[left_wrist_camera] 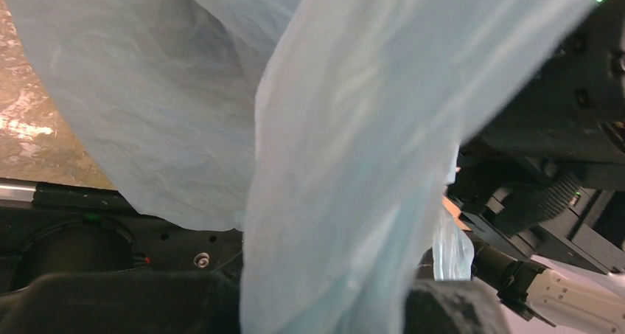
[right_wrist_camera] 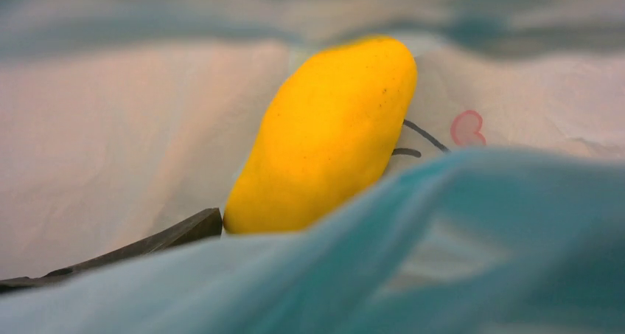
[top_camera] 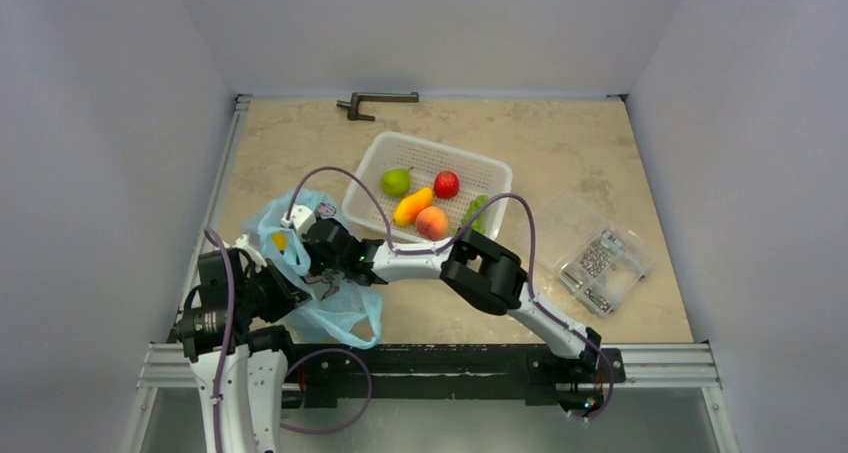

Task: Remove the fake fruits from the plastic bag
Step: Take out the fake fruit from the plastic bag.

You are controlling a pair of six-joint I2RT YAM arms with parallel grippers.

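Fruit (right_wrist_camera: 324, 135), yellow, in pink-printed plastic bag (top_camera: 340, 318) clamped by left hand (left_wrist_camera: 309, 304); right hand (top_camera: 315, 245) state unclear.

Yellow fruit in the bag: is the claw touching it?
Cannot tell. Right wrist view: a finger ends beside the yellow fruit, but the plastic bag hides their meeting point.

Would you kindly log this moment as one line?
right gripper in plastic bag, facing yellow fruit | left gripper at bag | white basket holds five fruits
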